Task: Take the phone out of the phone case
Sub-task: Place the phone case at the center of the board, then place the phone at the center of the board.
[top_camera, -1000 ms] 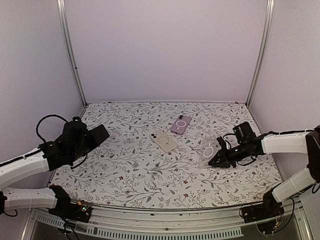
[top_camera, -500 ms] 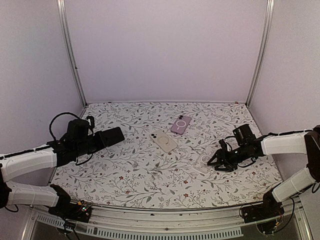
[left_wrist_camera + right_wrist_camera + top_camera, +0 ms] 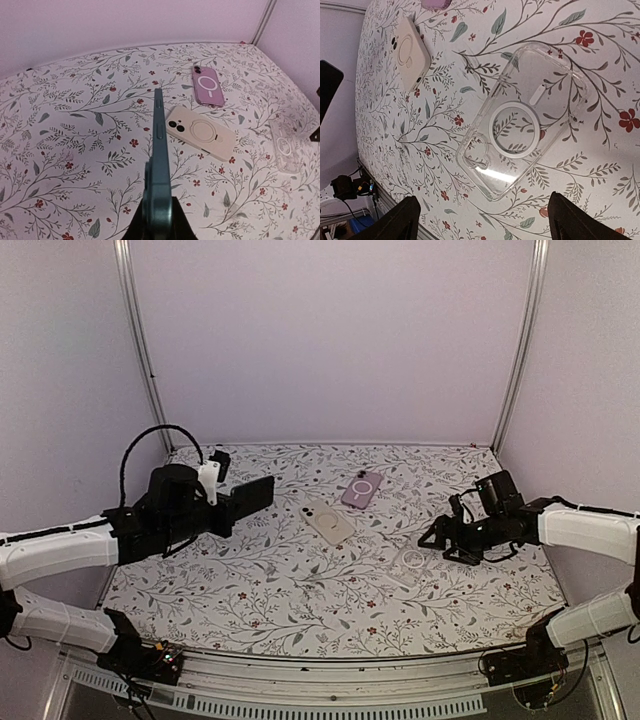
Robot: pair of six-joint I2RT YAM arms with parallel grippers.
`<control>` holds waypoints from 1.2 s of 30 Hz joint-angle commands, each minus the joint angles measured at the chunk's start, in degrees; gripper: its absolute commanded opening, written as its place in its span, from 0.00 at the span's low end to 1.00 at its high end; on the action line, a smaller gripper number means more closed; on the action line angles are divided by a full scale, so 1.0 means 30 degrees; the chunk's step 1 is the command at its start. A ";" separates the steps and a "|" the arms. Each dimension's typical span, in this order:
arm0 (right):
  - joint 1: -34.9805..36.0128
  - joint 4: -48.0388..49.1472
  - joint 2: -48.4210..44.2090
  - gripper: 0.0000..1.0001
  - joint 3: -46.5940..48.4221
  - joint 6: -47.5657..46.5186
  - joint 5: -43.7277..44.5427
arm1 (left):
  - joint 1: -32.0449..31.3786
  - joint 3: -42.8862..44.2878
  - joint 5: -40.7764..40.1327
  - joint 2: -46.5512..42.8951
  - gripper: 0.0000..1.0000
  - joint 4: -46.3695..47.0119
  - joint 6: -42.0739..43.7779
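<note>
Faintly, clear case shows (phone edge-on).

Table, cream case, pink case, clear case

No legible text, labels or numbers anywhere.

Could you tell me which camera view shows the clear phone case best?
The right wrist view: the clear plastic phone case lies whole, white ring plain. Top external shows it small and faint; left wrist, faint near the right edge.
</note>
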 commanded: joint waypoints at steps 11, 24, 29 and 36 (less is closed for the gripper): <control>-0.0068 -0.0681 -0.1928 0.96 0.1265 -0.0947 0.2379 | -0.7797 -0.0601 -0.3147 0.0525 0.00 0.4074 1.5217; -0.0086 -0.2127 -0.5119 0.99 0.2508 -0.1093 0.5511 | -1.1050 0.1618 -0.5390 0.8533 0.00 0.7699 2.0628; -0.0073 -0.2329 -0.5577 0.99 0.2501 -0.1183 0.5579 | -1.1540 0.2645 -0.6703 1.1202 0.00 0.8651 2.2950; -0.0106 -0.2361 -0.5644 0.99 0.2428 -0.1142 0.5475 | -1.1656 0.3438 -0.8658 1.4183 0.00 1.0273 2.5759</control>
